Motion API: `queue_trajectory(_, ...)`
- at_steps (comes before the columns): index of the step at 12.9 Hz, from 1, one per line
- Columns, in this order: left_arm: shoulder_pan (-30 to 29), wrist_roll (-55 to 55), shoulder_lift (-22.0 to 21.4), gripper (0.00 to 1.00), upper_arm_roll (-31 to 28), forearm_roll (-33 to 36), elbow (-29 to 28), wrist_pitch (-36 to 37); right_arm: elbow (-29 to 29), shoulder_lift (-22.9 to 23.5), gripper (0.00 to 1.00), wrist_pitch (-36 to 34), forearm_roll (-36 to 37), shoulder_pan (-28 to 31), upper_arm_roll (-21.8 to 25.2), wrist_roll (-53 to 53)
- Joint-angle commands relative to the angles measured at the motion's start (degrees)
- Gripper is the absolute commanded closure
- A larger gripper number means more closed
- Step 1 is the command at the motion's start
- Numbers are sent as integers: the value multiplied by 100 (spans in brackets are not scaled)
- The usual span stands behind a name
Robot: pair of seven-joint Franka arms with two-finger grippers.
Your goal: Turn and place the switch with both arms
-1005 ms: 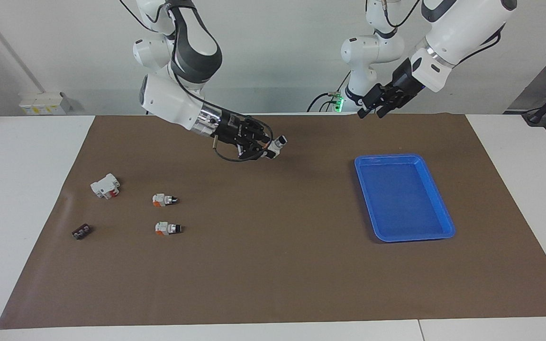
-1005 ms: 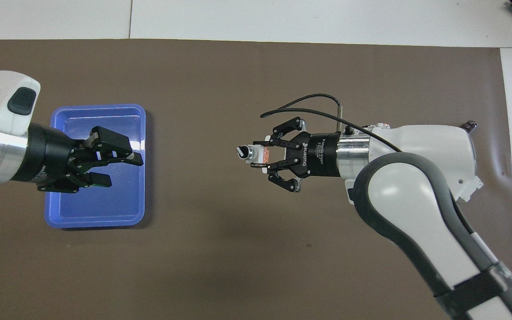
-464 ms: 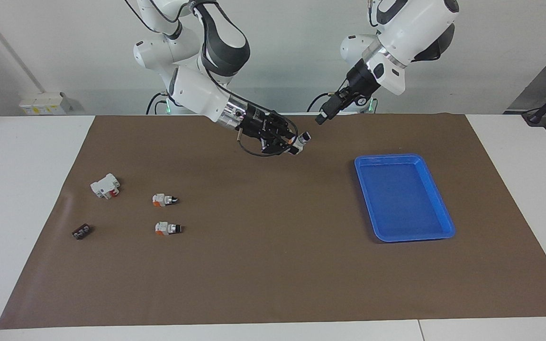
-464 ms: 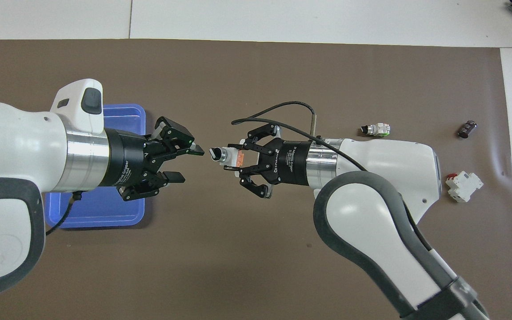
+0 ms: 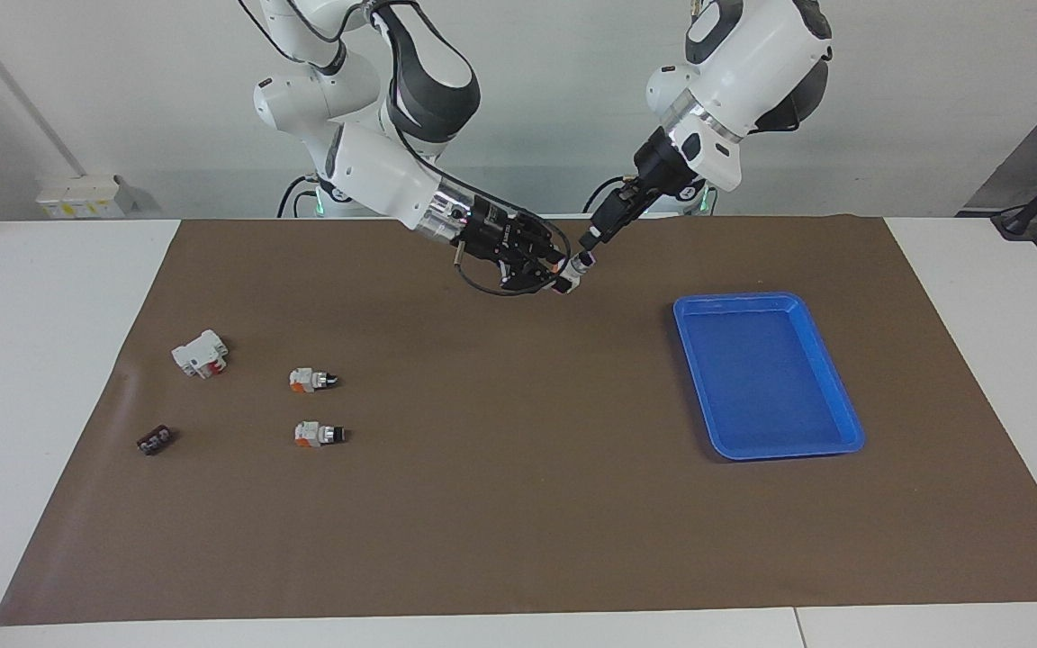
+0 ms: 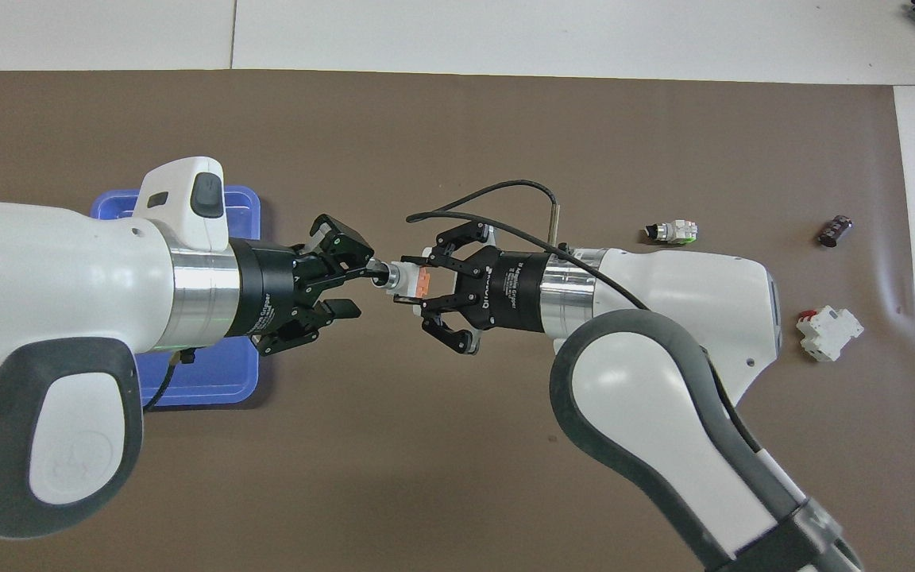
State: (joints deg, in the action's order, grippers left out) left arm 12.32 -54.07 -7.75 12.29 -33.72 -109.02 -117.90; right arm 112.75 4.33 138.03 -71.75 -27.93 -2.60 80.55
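Note:
My right gripper (image 5: 560, 274) is shut on the switch (image 5: 573, 267), holding it in the air over the brown mat between the two arm bases. In the overhead view the switch (image 6: 403, 278) lies level with its orange block against the right gripper (image 6: 419, 284) and its black knob tip pointing toward the left arm. My left gripper (image 5: 592, 238) has come in to that knob. Its fingers (image 6: 364, 265) stand apart, so the left gripper (image 6: 357, 287) is open. The upper fingertip is at the knob and the lower one is clear of it.
A blue tray (image 5: 766, 378) lies toward the left arm's end, partly under the left arm (image 6: 211, 381). Toward the right arm's end lie two more switches (image 5: 311, 379) (image 5: 319, 435), a white block with a red part (image 5: 200, 353) and a small black piece (image 5: 154, 440).
The left arm swung from over the tray to the switch's knob, its fingers narrowing. The right arm carried the switch a little toward the left arm's end.

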Motion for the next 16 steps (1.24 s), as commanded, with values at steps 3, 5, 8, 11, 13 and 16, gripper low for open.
queue_trajectory(3, 130, 616, -130, 54, -78, -91, -207, -215, -113, 77, 100, 119, -120, -64, 5, 58)
queue_trajectory(5, 130, 774, -130, 60, -78, -99, -268, -224, -113, 77, 100, 119, -128, -64, 5, 58)
queue_trajectory(8, 130, 863, -95, 63, -78, -91, -277, -373, -113, 77, 100, 119, -128, -64, 5, 58)
queue_trajectory(11, 130, 872, 28, 63, -78, -91, -269, -654, -113, 77, 100, 119, -120, -64, 5, 58)
queue_trajectory(13, 130, 1046, 107, 64, -78, -91, -251, -769, -113, 77, 100, 119, -120, -64, 5, 58)
queue_trajectory(16, 139, 1135, 107, 68, -78, -91, -242, -699, -104, 77, 100, 119, -120, -72, 5, 58)
